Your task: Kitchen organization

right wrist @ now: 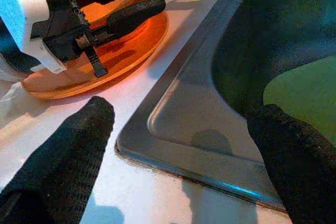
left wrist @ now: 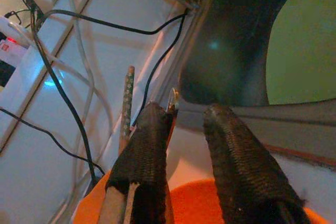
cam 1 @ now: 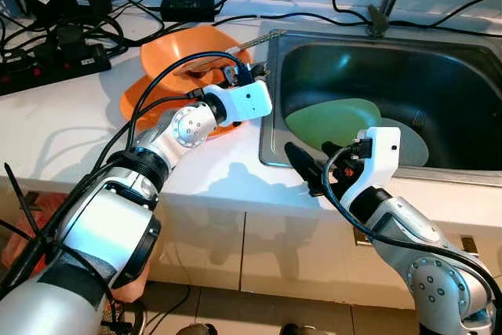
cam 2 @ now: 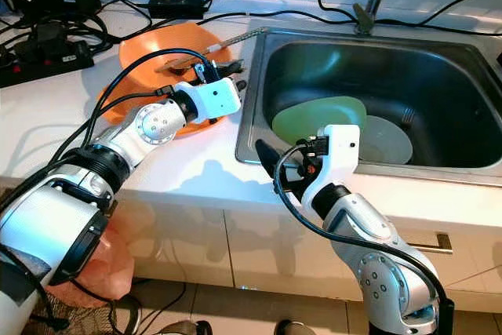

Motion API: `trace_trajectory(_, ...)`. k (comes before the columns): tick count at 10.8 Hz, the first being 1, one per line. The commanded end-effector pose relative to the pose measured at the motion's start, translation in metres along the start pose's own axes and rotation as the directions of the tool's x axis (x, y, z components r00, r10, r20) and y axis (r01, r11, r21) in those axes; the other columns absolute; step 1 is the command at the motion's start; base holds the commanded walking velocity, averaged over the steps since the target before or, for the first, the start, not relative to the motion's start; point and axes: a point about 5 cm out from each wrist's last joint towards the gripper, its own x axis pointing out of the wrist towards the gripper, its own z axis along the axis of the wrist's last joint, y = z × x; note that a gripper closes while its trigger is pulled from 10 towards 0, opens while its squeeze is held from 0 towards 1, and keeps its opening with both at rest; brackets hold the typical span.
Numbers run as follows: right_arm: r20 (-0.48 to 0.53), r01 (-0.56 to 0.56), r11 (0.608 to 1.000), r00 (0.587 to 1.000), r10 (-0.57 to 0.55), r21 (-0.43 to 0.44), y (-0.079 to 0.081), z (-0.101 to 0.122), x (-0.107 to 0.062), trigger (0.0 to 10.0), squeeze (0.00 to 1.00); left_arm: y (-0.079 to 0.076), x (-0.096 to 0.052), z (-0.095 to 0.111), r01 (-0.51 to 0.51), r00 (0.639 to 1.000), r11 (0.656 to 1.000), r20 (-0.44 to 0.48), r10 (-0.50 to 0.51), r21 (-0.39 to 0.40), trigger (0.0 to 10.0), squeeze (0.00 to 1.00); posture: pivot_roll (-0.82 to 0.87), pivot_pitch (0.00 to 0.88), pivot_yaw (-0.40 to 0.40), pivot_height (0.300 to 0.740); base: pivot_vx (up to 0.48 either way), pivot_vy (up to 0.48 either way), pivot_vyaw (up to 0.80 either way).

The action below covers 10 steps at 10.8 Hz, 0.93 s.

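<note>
Right gripper (right wrist: 178, 156) jaws wide, empty, over sink (cam 1: 276, 154) rim; left gripper (left wrist: 184, 145) at 10 o'clock, jaws narrow, over orange plates (cam 1: 169, 56).

We see a brushed-metal sink (cam 1: 274, 100) with a dull sheen, glossy orange plastic bowls (cam 1: 176, 56), a smooth white surface (cam 1: 70, 115), and matt, rough-woven black fingers (left wrist: 239, 166).
</note>
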Motion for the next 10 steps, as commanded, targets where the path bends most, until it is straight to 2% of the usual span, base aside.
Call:
trace_trajectory(1, 0.016, 0.018, 1.000, 1.000, -0.018, 0.001, -0.002, 0.003, -0.004, 10.0, 0.00, 0.006, 0.004, 0.004, 0.004, 1.000, 1.000, 0.000, -0.004, 0.025, 0.0, 0.00, -0.09, 0.125, -0.002, 0.740, 0.000, 0.000, 0.00)
trace_trajectory(7, 0.016, 0.020, 1.000, 1.000, -0.020, -0.001, -0.003, 0.002, -0.003, 10.0, 0.00, 0.009, 0.004, 0.004, -0.004, 1.000, 0.999, -0.007, 0.004, 0.037, 0.0, 0.00, -0.08, 0.107, -0.002, 0.740, 0.000, 0.000, 0.00)
trace_trajectory(10, 0.019, 0.015, 1.000, 1.000, -0.015, -0.004, -0.004, 0.003, 0.000, 10.0, 0.00, 0.023, 0.003, 0.009, -0.061, 0.997, 0.998, 0.042, 0.061, -0.003, 0.0, 0.00, -0.08, 0.096, -0.004, 0.740, 0.000, 0.000, 0.00)
